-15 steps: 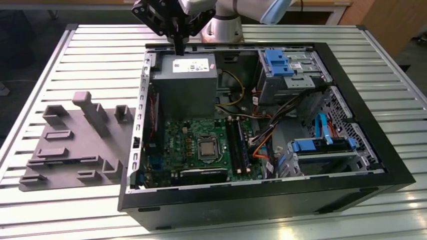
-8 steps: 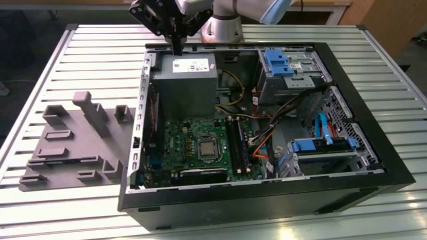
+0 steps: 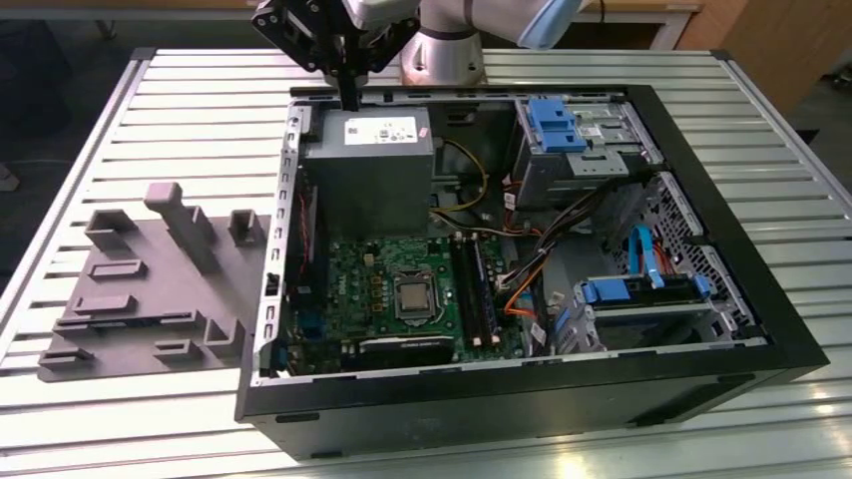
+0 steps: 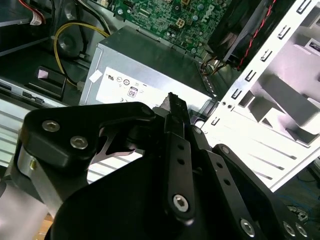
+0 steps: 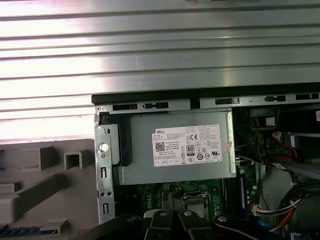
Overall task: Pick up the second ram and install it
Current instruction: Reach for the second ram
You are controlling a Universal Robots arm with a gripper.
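Lying prob. in tray (image 3: 200, 249), second ram (image 3: 134, 321) far from end effector (image 3: 349, 102).

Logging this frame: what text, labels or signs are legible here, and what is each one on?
White label on the grey power supply: fine print and certification marks, too small to quote reliably.
Small white sticker on the same power supply, in the second wrist view: no legible text.
Green motherboard: board markings too small to read.
Grey holder tray: no text visible.
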